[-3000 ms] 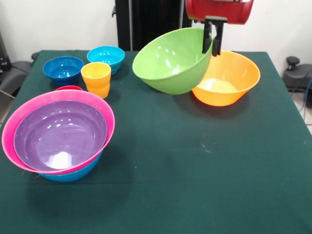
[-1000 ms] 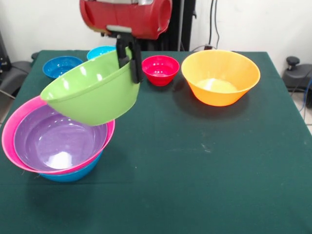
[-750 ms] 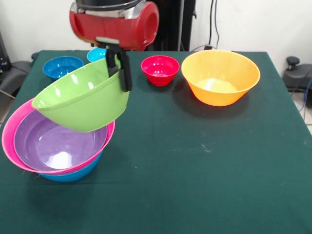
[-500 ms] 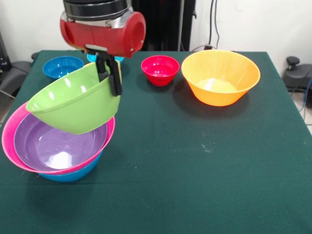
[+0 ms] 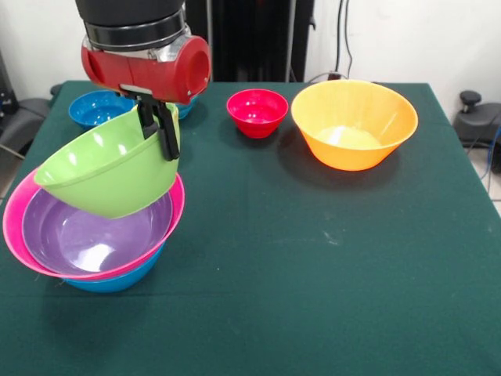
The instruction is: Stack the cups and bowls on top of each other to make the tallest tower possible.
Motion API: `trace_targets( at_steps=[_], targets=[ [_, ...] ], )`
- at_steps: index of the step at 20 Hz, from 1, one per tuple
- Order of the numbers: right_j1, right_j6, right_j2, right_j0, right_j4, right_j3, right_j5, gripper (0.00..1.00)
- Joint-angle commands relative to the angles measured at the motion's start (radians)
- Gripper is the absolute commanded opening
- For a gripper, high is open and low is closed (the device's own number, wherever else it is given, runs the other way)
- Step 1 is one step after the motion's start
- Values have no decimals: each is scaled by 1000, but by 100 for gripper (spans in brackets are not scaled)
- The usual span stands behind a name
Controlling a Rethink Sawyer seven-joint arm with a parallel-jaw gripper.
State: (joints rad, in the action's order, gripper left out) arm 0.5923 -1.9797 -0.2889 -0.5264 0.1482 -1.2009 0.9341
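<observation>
Bowls are spread over the dark green worktop [image 5: 329,258], and 1 of them, the green bowl [image 5: 106,172], hangs tilted in the air with its open side turned up and to the left side of the front view. The gripper [image 5: 160,129] has its jaws clenched on the green bowl's rim at the right side, 1 finger inside the wall and 1 outside. Just below it sits the tower [image 5: 90,235]: a purple bowl [image 5: 86,231] nested in a pink bowl [image 5: 16,211], both resting on a blue bowl [image 5: 117,278] whose wall shows underneath. The green bowl overlaps the tower's far rim; whether they touch cannot be told. Toward the far side stand a small red bowl [image 5: 257,111], a large orange bowl [image 5: 354,124] beside it, and a small blue bowl [image 5: 98,106] at the far left, partly behind the arm.
</observation>
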Motion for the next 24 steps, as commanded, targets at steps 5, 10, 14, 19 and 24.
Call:
trace_targets(
  at_steps=[5, 10, 14, 19, 24],
  targets=[
    [-5, 239, -122, -30, 84, -157, -77, 0],
    [-13, 246, -144, -56, 95, -172, -92, 0],
    [-19, 248, -154, -70, 105, -175, -94, 0],
    [-24, 255, -172, -88, 124, -170, -83, 0],
    [-26, 255, -191, -103, 140, -163, -68, 0]
  ],
)
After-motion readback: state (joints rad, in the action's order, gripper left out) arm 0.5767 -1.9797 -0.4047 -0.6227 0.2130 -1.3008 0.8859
